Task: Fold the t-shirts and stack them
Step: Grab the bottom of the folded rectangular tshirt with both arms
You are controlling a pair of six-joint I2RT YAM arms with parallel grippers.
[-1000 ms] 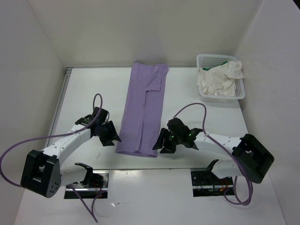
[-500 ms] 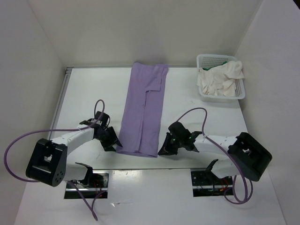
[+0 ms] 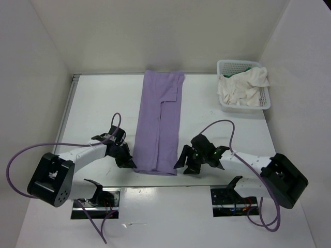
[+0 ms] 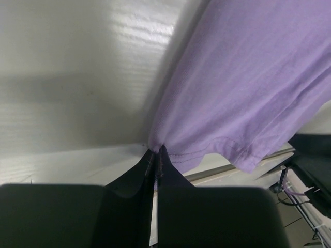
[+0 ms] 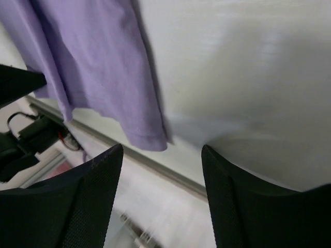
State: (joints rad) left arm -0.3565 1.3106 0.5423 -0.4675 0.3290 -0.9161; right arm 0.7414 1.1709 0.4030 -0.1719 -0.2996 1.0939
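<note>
left tool [image 4: 155, 151] pinched tight on lavender shirt [image 3: 158, 124] hem, right tool [image 5: 161, 150] agape, empty

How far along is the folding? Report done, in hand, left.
Done: lavender shirt lies folded into a long strip. In hand: left hand pinches its near corner; right hand open beside the other corner. Left: crosswise folds, plus off-white shirt and green shirt, both in the basket.

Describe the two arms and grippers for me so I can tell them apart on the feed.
They match. The left arm and right arm have white tubular links between blocky black joint housings, each trailing a looping purple cable. The left gripper and right gripper have black tapered fingers. Small green lights show at the right wrist only.
</note>
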